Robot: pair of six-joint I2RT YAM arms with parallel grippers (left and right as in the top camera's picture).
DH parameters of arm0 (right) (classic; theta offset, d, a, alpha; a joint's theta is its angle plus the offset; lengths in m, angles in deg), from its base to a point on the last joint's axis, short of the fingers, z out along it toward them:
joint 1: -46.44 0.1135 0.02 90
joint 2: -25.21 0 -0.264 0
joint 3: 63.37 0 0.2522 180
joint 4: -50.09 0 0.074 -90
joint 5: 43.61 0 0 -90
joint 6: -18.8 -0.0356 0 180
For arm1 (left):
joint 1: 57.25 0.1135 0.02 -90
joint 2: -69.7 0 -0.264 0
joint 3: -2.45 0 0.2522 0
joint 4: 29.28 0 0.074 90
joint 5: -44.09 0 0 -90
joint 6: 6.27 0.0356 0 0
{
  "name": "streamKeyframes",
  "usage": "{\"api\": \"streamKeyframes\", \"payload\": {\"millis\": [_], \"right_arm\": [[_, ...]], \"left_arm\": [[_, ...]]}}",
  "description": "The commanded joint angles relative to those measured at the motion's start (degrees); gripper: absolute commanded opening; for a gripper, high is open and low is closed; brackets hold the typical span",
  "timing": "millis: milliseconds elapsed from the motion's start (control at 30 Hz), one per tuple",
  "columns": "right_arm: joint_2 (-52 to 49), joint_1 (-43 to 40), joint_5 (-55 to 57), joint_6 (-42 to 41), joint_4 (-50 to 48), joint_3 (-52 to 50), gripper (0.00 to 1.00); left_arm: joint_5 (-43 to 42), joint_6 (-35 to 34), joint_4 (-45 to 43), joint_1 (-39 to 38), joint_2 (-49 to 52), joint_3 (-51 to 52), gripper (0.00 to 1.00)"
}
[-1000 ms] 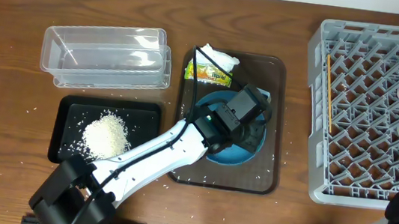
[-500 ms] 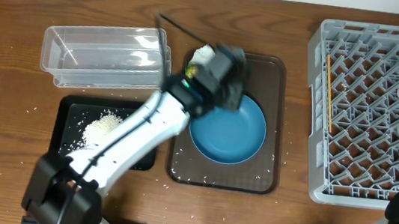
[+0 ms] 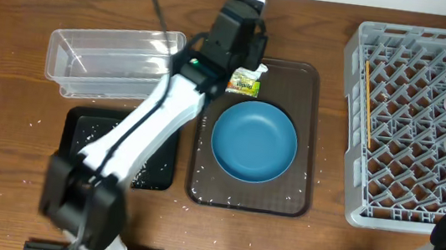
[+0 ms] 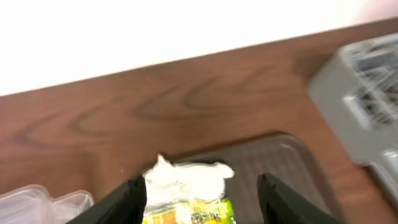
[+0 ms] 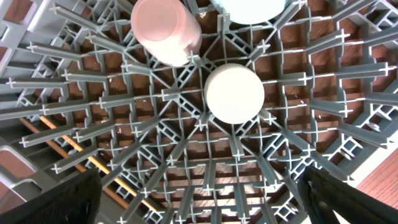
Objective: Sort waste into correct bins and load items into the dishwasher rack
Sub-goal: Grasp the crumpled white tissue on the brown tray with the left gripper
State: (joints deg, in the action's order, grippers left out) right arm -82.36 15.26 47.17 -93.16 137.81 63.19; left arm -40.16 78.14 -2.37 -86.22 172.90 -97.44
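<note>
My left gripper point(image 3: 244, 52) is open and empty over the far end of the brown serving tray point(image 3: 310, 84). In the left wrist view the crumpled white napkin point(image 4: 186, 177) and the green-yellow snack wrapper point(image 4: 194, 213) lie between its fingers point(image 4: 134, 200). The wrapper also shows in the overhead view point(image 3: 245, 82). The blue dish point(image 3: 254, 140) lies on the tray. The grey rack point(image 3: 425, 47) holds a pink cup point(image 5: 166, 28), a white cup point(image 5: 234, 93) and chopsticks point(image 3: 368, 99). My right gripper point(image 5: 199, 208) is open above the rack floor.
The clear tub point(image 3: 116, 62) stands left of the brown tray. The black tray point(image 3: 78, 138) lies in front of it, with scattered rice; my left arm crosses over it and hides the heap. Loose grains dot the table. The wall edge runs along the back.
My left arm swung from over the blue dish to the far end of the brown tray, above the wrapper and napkin. The dish is now uncovered. The right arm has not moved.
</note>
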Motion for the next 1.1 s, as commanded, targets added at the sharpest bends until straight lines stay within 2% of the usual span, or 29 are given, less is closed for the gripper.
{"api": "streamKeyframes", "payload": {"millis": [0, 100, 267, 500, 700, 1067], "right_arm": [[-0.13, -0.15, -0.17, -0.74, 0.09, 0.22, 0.99], [-0.13, -0.15, -0.17, -0.72, 0.09, 0.22, 0.99], [-0.13, -0.11, -0.17, -0.72, 0.09, 0.22, 0.99], [-0.13, -0.04, -0.15, -0.72, 0.09, 0.22, 0.99], [-0.13, -0.04, -0.17, -0.74, 0.09, 0.22, 0.99], [-0.13, 0.35, -0.17, -0.72, 0.15, 0.22, 0.99]], "left_arm": [[3.96, 5.9, -2.67, 0.2, 7.72, -0.35, 0.61], [3.96, 15.39, -4.28, 0.2, 13.09, -0.35, 0.67], [3.96, 22.99, -2.4, 0.57, 16.74, -0.35, 0.76], [2.99, 22.93, -0.9, 1.95, 16.63, -0.35, 0.78], [-6.78, 19.85, 0.72, 3.04, 16.83, -0.2, 0.78], [-7.04, 19.87, 0.61, 3.08, 20.98, -0.02, 0.77]]}}
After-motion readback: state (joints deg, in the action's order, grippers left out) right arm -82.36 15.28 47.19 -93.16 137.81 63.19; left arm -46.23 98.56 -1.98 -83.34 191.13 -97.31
